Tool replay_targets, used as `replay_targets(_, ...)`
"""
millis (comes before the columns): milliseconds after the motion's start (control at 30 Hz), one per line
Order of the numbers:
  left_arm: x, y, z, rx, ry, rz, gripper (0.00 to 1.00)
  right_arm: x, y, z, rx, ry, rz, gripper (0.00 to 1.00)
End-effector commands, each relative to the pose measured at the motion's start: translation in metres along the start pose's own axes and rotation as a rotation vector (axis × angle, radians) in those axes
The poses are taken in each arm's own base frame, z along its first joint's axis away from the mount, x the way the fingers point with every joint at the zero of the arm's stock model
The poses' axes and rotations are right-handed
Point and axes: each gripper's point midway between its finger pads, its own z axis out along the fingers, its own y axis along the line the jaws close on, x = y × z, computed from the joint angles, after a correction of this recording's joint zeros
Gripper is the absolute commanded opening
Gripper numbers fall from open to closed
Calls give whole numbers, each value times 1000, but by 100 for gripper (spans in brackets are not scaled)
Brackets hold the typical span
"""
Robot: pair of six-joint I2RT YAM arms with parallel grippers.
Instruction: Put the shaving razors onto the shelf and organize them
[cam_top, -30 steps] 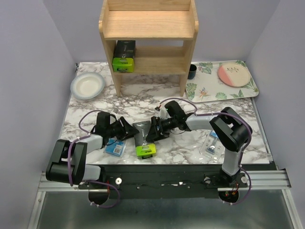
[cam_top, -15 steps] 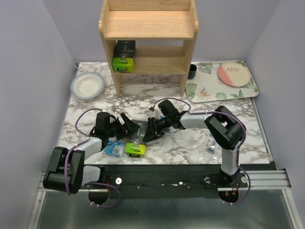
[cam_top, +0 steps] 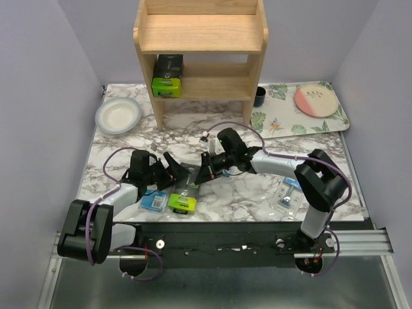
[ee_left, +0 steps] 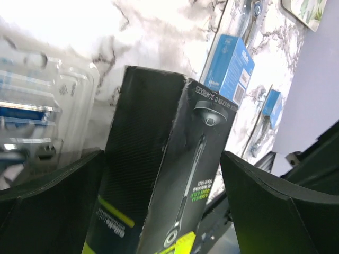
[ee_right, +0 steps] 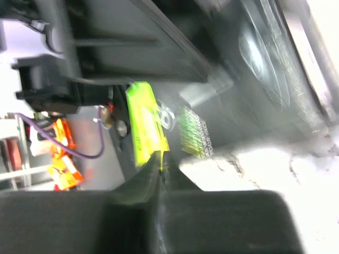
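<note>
White bowl (cam_top: pixel 118 116) and floral tray (cam_top: pixel 278 120) flank the shelf (cam_top: pixel 201 37)

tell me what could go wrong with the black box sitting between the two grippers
1. The left gripper is open and around the black box, and the right gripper has too blurred a wrist view to confirm a grip: the box may slip or tip.
2. The grippers sit close together at the box; a move could knock them together.
3. A blister pack lies beside the box near the table front edge; dragging the box might push it off.
</note>
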Motion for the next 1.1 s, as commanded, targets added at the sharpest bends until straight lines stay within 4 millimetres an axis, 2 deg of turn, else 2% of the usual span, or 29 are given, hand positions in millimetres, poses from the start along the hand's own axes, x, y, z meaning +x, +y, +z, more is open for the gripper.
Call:
replay_targets(0, 12, 4, -14, -47, 30, -21, 98, -24, 14, -19, 15, -72, -183, 1)
replay_targets(167, 16, 11, -12, -46, 31, -34, 98, -22, 7, -20, 40, -50, -183, 1)
replay_targets(200, 17, 13, -11, -54, 42, -37, 98, -22, 0, -23, 84, -58, -179, 5)
replay_targets(233, 17, 12, -11, -51, 44, -31, 98, -17, -2, -26, 102, -49, -172, 11)
replay_targets(267, 18, 12, -10, -56, 55, -33, 95, -16, -5, -31, 121, -53, -155, 21)
replay_targets(300, 20, 17, -10, -78, 64, -35, 94, -11, -11, -39, 170, -65, -129, 48)
replay_targets(333, 22, 21, -10, -91, 72, -38, 91, -1, -15, -43, 198, -53, -69, 57)
replay_targets(367, 24, 23, -10, -91, 75, -31, 85, 4, -20, -49, 211, -52, -36, 64)
replay_targets(400, 25, 23, -9, -83, 80, -21, 82, 10, -14, -53, 183, -42, -15, 69)
replay_targets(433, 27, 23, -8, -70, 85, -21, 77, 24, -19, -53, 167, -20, 40, 71)
replay_targets(500, 25, 19, -2, -39, 95, -33, 73, 32, -22, -56, 126, -11, 99, 78)
replay_targets(533, 24, 18, 1, -39, 99, -61, 72, 39, -29, -55, 130, -17, 146, 79)
replay_targets(567, 17, 9, 5, -6, 84, -56, 69, 37, -34, -57, 129, -36, 168, 79)
replay_targets(600, 20, 10, 9, 8, 117, -80, 67, 39, -36, -57, 119, -41, 183, 79)
replay_targets(667, 12, 4, 15, 33, 115, -138, 61, 34, -40, -56, 97, -70, 195, 79)
replay_targets(733, 8, 12, 21, 17, 129, -208, 58, 29, -41, -53, 80, -87, 223, 79)
replay_targets(800, 0, 9, 29, 31, 138, -267, 58, 23, -40, -51, 59, -96, 260, 79)
replay_targets(867, -11, -5, 33, 81, 143, -270, 55, 13, -38, -50, 29, -119, 307, 79)
replay_targets(967, -5, -1, 36, 84, 176, -304, 52, 4, -45, -42, 31, -119, 334, 80)
replay_targets(1033, 3, 17, 36, 31, 181, -321, 50, 1, -54, -36, 51, -116, 358, 80)
replay_targets(1067, 8, 31, 35, -24, 177, -343, 48, 0, -56, -35, 62, -117, 361, 81)
